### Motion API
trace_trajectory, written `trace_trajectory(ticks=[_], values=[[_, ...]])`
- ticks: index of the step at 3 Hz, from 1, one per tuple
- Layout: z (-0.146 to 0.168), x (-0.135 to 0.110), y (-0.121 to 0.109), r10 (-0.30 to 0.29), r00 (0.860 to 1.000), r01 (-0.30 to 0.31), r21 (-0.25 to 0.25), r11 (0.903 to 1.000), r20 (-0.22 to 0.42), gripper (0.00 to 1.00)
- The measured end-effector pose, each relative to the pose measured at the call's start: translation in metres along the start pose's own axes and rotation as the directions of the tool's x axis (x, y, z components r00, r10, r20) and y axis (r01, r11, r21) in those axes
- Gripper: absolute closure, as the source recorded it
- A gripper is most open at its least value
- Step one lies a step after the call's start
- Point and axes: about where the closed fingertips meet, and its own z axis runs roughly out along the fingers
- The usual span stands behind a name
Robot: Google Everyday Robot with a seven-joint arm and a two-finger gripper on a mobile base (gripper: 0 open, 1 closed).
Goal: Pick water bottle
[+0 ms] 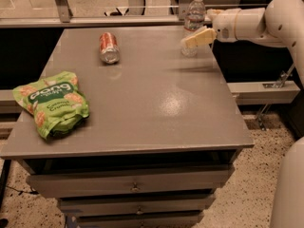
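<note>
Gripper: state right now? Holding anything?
Gripper: beside the water bottle at the far right edge of the table; open; whether it holds the bottle cannot be told.

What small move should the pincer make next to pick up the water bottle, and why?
Probably nudge the pincer slightly in around the water bottle before any lift. It sits low at the bottle's front right side, by the table's far right corner, and the bottle stands upright on the surface, not raised. The can lies well away to the left.
</note>
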Motion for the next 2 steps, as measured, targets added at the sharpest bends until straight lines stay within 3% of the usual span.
trace_trajectory(ticks=[2], values=[[0.0167,0.0001,0.0075,0.006,1.0,-0.005,-0.034,0.9994,0.024,0.41]])
